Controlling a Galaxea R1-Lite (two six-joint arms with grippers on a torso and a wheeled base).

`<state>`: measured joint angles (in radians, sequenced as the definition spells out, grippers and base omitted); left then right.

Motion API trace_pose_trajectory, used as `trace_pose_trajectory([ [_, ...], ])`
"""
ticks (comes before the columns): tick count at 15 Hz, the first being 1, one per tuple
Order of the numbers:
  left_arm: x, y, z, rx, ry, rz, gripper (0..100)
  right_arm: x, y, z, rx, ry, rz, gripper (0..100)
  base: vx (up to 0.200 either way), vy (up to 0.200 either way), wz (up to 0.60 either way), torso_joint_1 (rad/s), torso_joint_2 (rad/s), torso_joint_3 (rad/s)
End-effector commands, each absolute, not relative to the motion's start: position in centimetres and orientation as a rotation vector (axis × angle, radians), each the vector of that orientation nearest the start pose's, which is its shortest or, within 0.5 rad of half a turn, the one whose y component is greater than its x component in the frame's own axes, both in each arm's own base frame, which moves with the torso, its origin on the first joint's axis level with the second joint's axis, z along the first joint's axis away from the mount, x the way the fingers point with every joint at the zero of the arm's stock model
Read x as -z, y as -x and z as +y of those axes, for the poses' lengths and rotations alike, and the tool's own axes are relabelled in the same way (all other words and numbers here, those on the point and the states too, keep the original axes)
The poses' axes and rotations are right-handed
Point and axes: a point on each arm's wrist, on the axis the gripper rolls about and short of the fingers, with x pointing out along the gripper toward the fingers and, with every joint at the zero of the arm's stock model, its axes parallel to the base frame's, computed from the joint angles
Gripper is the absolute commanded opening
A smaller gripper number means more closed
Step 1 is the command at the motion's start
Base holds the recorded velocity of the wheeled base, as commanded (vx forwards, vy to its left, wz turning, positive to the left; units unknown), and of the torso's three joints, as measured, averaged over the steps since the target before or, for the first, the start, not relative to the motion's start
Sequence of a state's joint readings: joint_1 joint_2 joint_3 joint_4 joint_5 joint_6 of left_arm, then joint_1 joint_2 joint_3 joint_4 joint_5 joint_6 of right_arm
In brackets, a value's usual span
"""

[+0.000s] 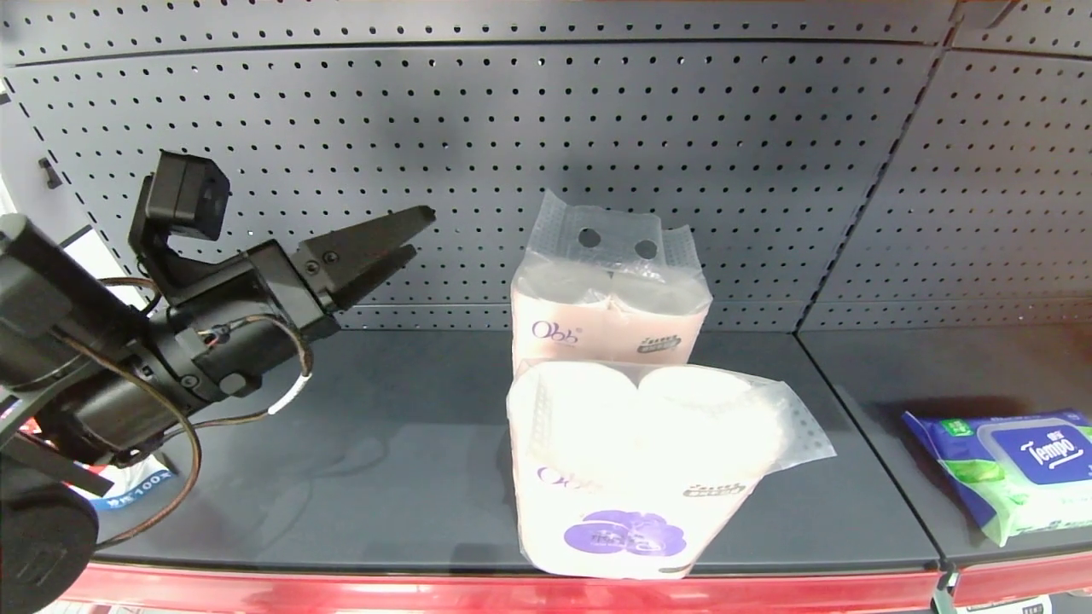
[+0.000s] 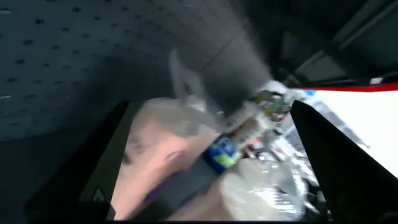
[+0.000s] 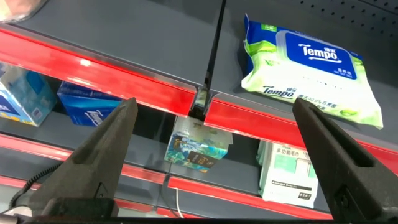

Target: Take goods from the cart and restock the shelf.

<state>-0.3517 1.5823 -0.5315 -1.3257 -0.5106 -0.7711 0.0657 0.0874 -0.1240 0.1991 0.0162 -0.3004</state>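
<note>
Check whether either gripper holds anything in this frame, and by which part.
Nothing is held: the left gripper and the right gripper are both open, with nothing between their fingers.

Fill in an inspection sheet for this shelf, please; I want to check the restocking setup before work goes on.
Surface: dark grey shelf with a red front edge.
Job's things: two toilet paper packs upright mid-shelf, front pack at the edge, rear pack close behind it; wipes pack lying flat in the bay to the right.
Clutter: blue-and-white item, partly hidden under the left arm.
Grippers: left gripper raised over the shelf's left part, jaws open, empty; right gripper before the red edge, jaws open, empty.
Cables: brown cable looping along the left arm.
Surroundings: pegboard back wall; blue boxes on a lower shelf.
</note>
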Motion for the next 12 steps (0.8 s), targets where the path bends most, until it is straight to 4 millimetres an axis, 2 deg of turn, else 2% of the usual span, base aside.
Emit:
trace_pose_trajectory([
  [1,-21.5,-22.7,-9.3,0.801,0.649,0.047,100,-9.1,2.6,-0.1,-0.106,0.301,0.149,100,0.000,0.000,0.00,0.000,0.00,0.000],
  [2,-21.6,-22.4,-9.2,0.741,0.647,0.054,100,-9.1,2.6,-0.1,-0.106,0.299,0.149,100,0.000,0.000,0.00,0.000,0.00,0.000],
  [4,-22.5,-20.2,-8.4,0.656,0.635,0.081,100,-9.1,2.6,-0.1,-0.106,0.295,0.149,100,0.000,0.000,0.00,0.000,0.00,0.000],
  [6,-22.8,-17.2,-7.0,0.514,0.565,0.175,100,-9.1,2.6,-0.1,-0.104,0.269,0.151,100,0.000,0.000,0.00,0.000,0.00,0.000],
  [8,-22.9,-13.2,-5.6,0.473,0.467,0.261,100,-9.2,2.6,-0.2,-0.076,0.248,0.156,100,0.000,0.000,0.00,0.000,0.00,0.000],
  [10,-22.0,-10.2,-4.2,0.422,0.267,0.324,100,-9.3,2.5,-0.1,0.028,0.246,0.175,100,0.000,0.000,0.00,0.000,0.00,0.000],
  [11,-21.6,-9.0,-3.6,0.386,0.176,0.354,100,-10.3,2.2,0.0,0.073,0.224,0.197,100,0.000,0.000,0.00,0.000,0.00,0.000],
  [12,-21.4,-8.1,-3.2,0.360,0.123,0.376,100,-13.0,1.3,0.0,0.119,0.175,0.216,100,0.000,0.000,0.00,0.000,0.00,0.000],
])
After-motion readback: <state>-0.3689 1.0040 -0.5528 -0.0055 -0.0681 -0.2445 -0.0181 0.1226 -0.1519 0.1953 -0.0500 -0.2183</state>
